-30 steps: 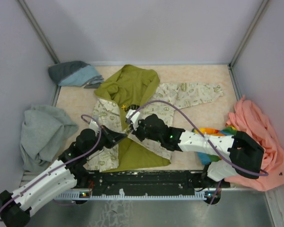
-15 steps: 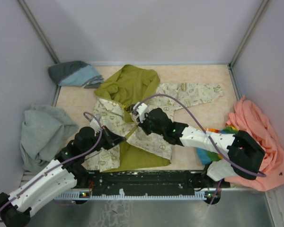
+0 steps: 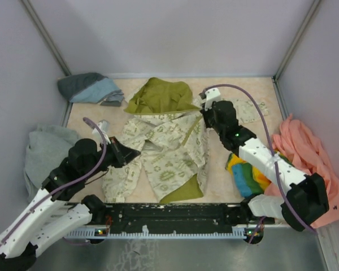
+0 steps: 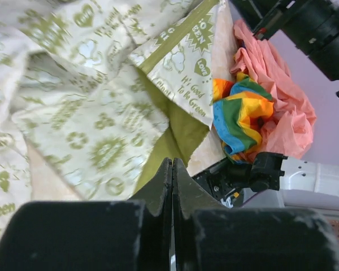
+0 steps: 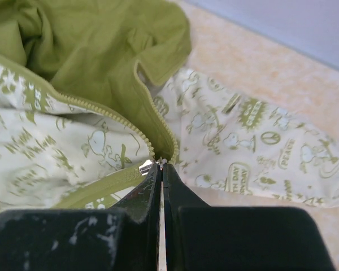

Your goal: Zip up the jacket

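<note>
The cream jacket point(image 3: 169, 152) with olive motifs lies spread mid-table, its olive hood point(image 3: 158, 95) at the far end. My right gripper point(image 3: 206, 114) is at the collar, shut on the metal zipper pull point(image 5: 147, 167), where the two rows of zipper teeth point(image 5: 152, 121) meet. Below it the front panels are joined. My left gripper point(image 3: 135, 153) is shut, its tips empty in the air above the jacket. The jacket's olive lining shows at the hem point(image 3: 181, 193).
A grey sweatshirt point(image 3: 45, 155) lies at the left edge and a blue-grey garment point(image 3: 90, 87) at the far left. A peach-pink garment point(image 3: 311, 164) and a rainbow cloth point(image 3: 248, 176) lie at the right. The black rail point(image 3: 175, 217) runs along the front.
My right gripper has run up and right from the jacket's middle to the collar with the pull, closing the front over the lining. My left gripper has risen.
</note>
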